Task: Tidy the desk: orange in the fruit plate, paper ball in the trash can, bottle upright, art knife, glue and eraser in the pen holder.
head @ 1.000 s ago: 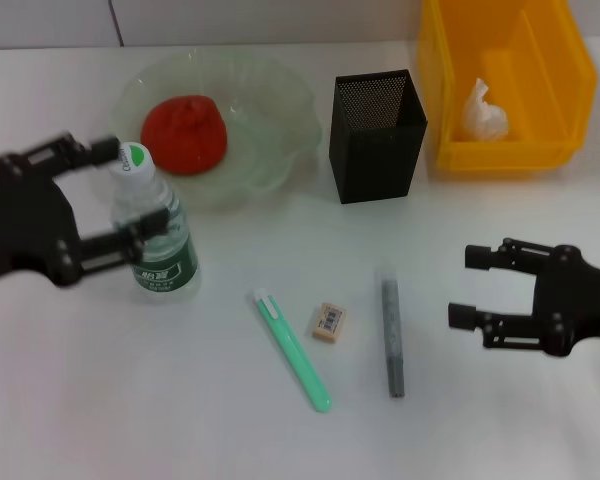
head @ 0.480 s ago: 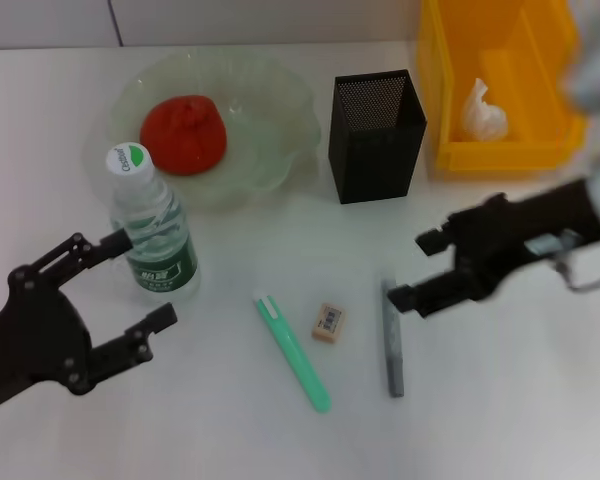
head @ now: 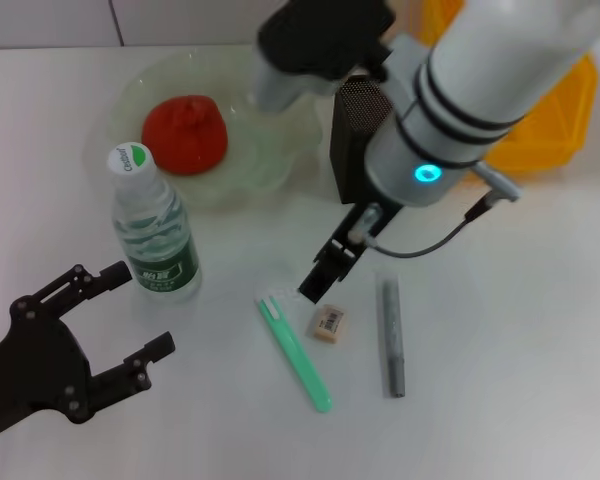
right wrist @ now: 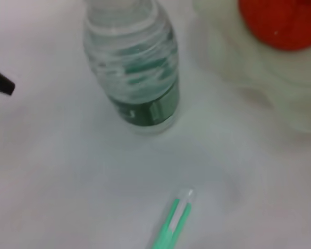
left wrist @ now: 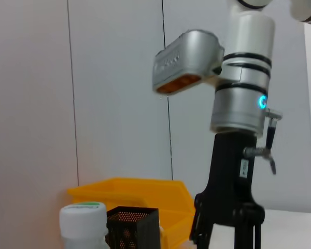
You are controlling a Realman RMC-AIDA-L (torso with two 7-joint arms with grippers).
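Observation:
The orange (head: 185,133) lies in the fruit plate (head: 270,165). The bottle (head: 152,230) stands upright in front of the plate. My left gripper (head: 143,308) is open and empty, low and just in front of the bottle, apart from it. My right arm reaches over the table's middle. Its gripper (head: 318,285) hangs just above the green art knife (head: 295,352) and the eraser (head: 327,323). In the left wrist view its fingers (left wrist: 202,233) stand apart. The grey glue stick (head: 391,335) lies to the eraser's right. The pen holder (head: 352,150) and trash can (head: 545,140) are partly hidden. The paper ball is hidden.
The right wrist view shows the bottle (right wrist: 140,78), the orange (right wrist: 285,21) and the art knife's tip (right wrist: 171,225). The left wrist view shows the bottle cap (left wrist: 83,220), pen holder (left wrist: 132,228) and trash can (left wrist: 140,192) against a wall.
My left gripper drew back from the upright bottle toward the front left. My right arm swung from the right side to above the art knife and eraser.

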